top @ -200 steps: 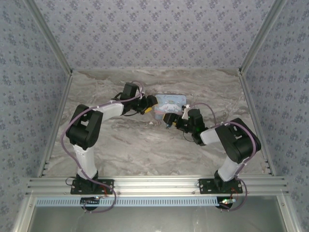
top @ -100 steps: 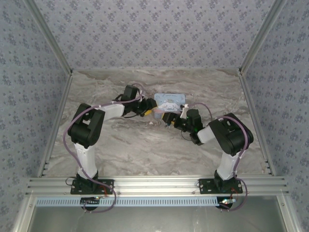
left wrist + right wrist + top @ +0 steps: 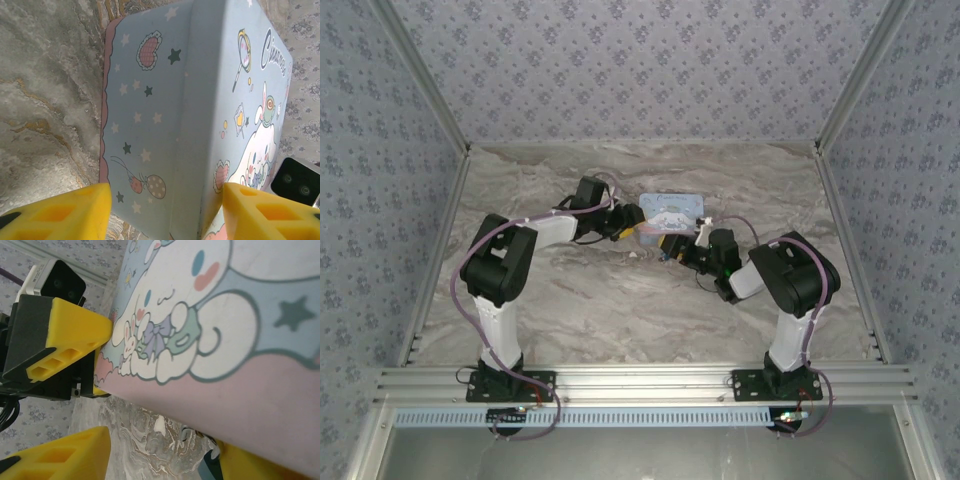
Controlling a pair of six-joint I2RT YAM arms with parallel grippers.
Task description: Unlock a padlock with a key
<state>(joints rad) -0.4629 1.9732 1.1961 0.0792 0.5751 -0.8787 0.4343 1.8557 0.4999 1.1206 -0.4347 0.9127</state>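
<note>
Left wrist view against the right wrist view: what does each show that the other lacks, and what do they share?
Left wrist: the tin's starred side wall with heart and balloons, lettering on the lid, the left hand straddling the tin, and the right arm's camera. Right wrist: the left hand's finger from outside, against the lid; the right hand open by the tin's pink edge; a small grey and teal piece under that edge, possibly the padlock. Both: the cartoon lid and the marble table.

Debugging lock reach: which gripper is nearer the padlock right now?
Right. The right gripper has the padlock between its fingers, just under the tin's lower edge. The left gripper straddles the tin's end, farther off.
</note>
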